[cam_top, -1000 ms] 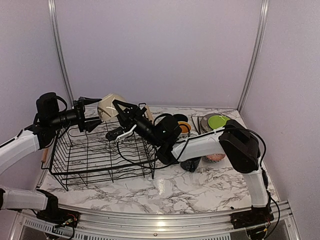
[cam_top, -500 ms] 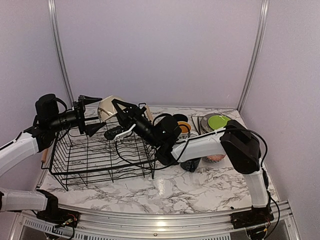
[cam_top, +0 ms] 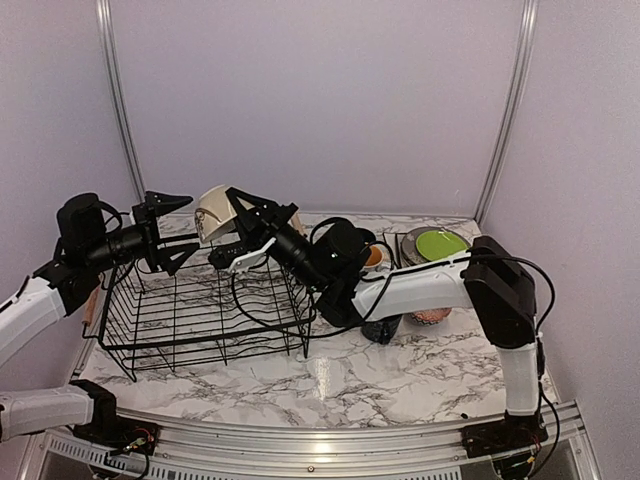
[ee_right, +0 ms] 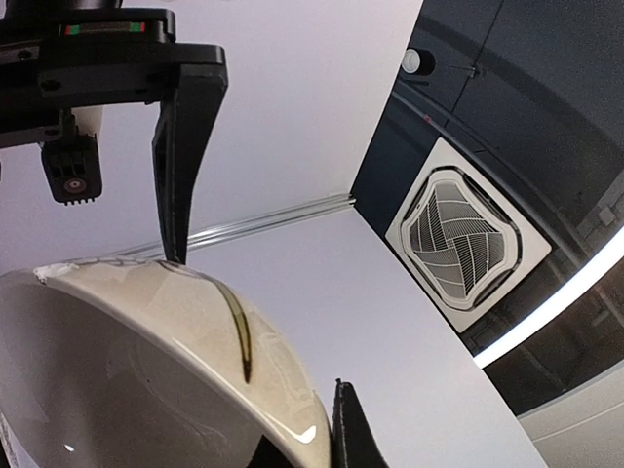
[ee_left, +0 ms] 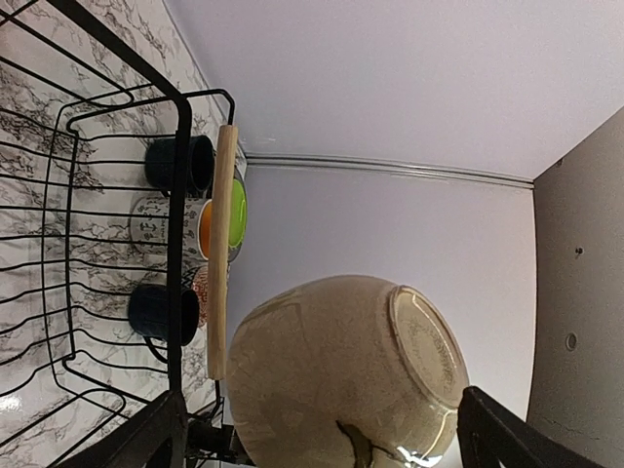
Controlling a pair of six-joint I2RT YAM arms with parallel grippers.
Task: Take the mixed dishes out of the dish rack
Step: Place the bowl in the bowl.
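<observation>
Tan bowl (cam_top: 213, 213) above dish rack (cam_top: 200, 310), 12 o'clock side; right pincer (cam_top: 232, 225) clenched on its rim. Left pincer (cam_top: 184, 226) gapes empty at bowl's 9 o'clock.

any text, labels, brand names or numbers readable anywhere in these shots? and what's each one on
No text can be read in any view.
Coloured strip on the left gripper: too small to read.
Faint marks on the base of the tan bowl: blurred, no letters made out.
Patterned plate: decoration only, no words seen.
</observation>
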